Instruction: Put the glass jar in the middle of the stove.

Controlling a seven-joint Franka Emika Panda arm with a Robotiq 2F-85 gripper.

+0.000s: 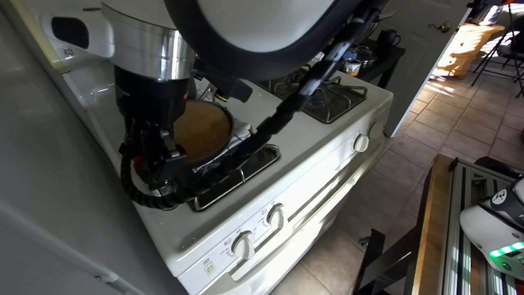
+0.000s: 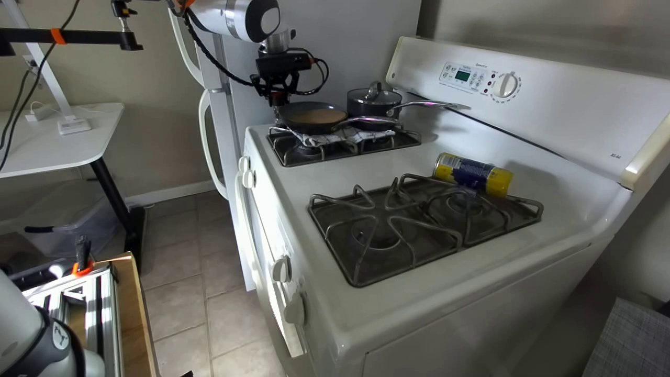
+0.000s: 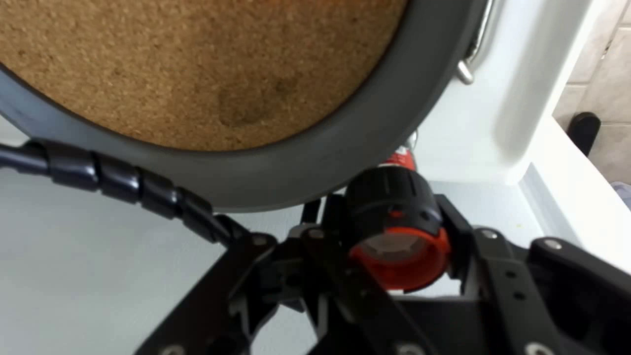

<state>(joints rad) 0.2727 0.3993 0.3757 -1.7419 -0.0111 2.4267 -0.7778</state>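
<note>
The glass jar (image 3: pixel 389 197) has a black and red cap, seen from above in the wrist view. Its clear lower part (image 1: pixel 165 188) shows under the fingers in an exterior view, at the stove's front corner by the fridge. My gripper (image 3: pixel 392 217) has its fingers pressed to both sides of the cap and looks shut on it. The gripper (image 1: pixel 155 159) points down, and it also shows in an exterior view (image 2: pixel 278 95). Whether the jar's base touches the stove is hidden. The white stove (image 1: pixel 286 123) has black grates and white knobs; it also shows in an exterior view (image 2: pixel 324 180).
A frying pan (image 2: pixel 314 116) with a brown disc sits right beside the jar; its rim (image 3: pixel 315 170) is close to my finger. A dark lidded pot (image 2: pixel 361 107) stands behind it. A yellow-blue can (image 2: pixel 471 173) lies on the far grate. The fridge (image 1: pixel 53 184) borders the stove.
</note>
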